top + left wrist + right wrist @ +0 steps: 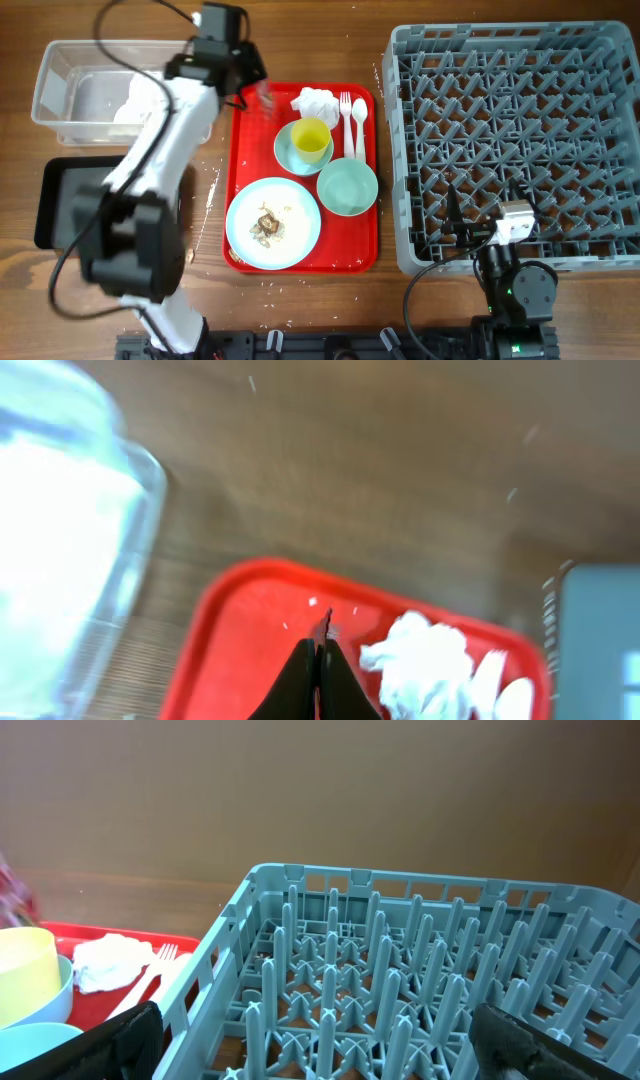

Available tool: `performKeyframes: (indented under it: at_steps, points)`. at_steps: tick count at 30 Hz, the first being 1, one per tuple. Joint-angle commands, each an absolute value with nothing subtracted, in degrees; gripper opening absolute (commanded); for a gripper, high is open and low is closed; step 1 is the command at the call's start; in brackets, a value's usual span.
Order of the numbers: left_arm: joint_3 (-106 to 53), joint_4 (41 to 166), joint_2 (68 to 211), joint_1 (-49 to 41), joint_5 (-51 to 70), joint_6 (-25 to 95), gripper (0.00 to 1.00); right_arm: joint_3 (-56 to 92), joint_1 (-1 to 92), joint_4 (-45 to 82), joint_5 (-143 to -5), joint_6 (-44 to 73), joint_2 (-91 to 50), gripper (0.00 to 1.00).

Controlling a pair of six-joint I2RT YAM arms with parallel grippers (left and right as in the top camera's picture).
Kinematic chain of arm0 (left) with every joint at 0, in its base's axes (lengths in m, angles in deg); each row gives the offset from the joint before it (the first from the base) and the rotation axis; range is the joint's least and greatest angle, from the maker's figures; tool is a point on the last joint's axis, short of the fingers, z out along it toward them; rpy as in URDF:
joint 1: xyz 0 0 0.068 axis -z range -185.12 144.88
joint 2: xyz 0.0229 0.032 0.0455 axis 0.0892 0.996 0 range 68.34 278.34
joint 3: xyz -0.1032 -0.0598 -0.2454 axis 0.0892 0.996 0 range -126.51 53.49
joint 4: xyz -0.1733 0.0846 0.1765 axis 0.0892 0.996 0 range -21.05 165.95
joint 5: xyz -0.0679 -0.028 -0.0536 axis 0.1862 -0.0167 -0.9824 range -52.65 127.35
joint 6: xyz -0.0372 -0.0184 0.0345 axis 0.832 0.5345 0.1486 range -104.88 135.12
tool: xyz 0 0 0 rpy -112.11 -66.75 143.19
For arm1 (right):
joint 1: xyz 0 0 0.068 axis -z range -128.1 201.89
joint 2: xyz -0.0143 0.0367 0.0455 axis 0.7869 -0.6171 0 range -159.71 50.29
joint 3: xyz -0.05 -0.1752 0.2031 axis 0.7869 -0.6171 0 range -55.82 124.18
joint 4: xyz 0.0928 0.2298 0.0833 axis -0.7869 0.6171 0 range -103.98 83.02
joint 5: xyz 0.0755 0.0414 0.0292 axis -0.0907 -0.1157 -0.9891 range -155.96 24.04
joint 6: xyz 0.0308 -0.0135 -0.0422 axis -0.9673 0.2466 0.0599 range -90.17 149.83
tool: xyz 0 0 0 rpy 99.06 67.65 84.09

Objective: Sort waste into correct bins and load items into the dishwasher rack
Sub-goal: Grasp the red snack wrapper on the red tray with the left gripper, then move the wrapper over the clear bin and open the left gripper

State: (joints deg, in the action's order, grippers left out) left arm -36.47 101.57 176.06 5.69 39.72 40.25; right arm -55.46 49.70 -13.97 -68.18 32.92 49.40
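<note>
Red tray [250, 610] just below left tool [322, 650], pinched shut, crumpled white napkin [420, 660] close by; right tool [325, 1040] spread wide at grey dishwasher rack [300, 885].

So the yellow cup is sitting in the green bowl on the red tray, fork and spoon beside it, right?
Not quite: the overhead view shows the yellow cup on the small pale blue saucer, not in the green bowl. It is on the red tray, with the fork and spoon beside it.
</note>
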Motion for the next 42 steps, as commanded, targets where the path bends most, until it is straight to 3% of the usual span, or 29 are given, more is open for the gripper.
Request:
performKeyframes:
  at_steps: [1,15,16,17,18,20,25,31,32,33,34,37,42]
  points:
    - [-36.75,101.57,171.12,3.02,43.19,40.03,0.04,-55.52,49.9,-14.21,-67.24,33.45,49.86,1.0]
    - [-36.75,99.72,166.27,-17.11,46.41,40.03,0.04,-55.52,49.9,-14.21,-67.24,33.47,49.86,1.0]
    - [-36.75,99.32,166.79,-17.72,46.16,40.03,0.1,-55.52,49.9,-14.21,-67.24,33.47,49.86,1.0]
    - [-36.75,99.13,167.55,-18.07,45.95,40.03,0.33,-55.52,49.9,-14.21,-67.24,33.47,49.86,1.0]
    - [-36.75,99.1,168.1,-18.18,45.77,40.01,0.63,-55.52,49.9,-14.21,-67.24,33.47,49.86,1.0]
    - [-36.75,99.13,169.46,-18.13,45.77,40.01,1.0,-55.5,49.9,-14.21,-67.24,33.49,49.86,1.0]
    - [-36.75,99.59,169.96,-18.09,40.94,40.01,1.0,-55.5,49.9,-14.21,-67.24,33.45,49.86,1.0]
    - [-36.75,100.7,163.95,-18.09,20.9,39.99,0.94,-55.52,49.9,-14.21,-67.24,33.47,49.86,1.0]
    - [-36.75,101.12,162.48,-17.96,15.41,39.96,0.82,-55.5,49.9,-14.21,-67.24,33.47,49.86,1.0]
    - [-36.75,101.73,161.59,-17.76,12.33,39.99,0.41,-55.5,49.9,-14.21,-67.24,33.49,49.86,1.0]
    - [-36.75,103.67,160.52,-17.37,8.37,39.99,0.31,-55.5,49.9,-14.21,-67.24,33.47,49.86,1.0]
    - [-36.75,112.63,159.53,-14.4,4.61,39.94,0.48,-55.52,49.9,-14.21,-67.24,33.47,49.86,1.0]
    - [-36.75,124.22,159.51,-8.8,5.36,38.02,0.43,-55.52,49.9,-14.21,-67.24,33.45,49.86,1.0]
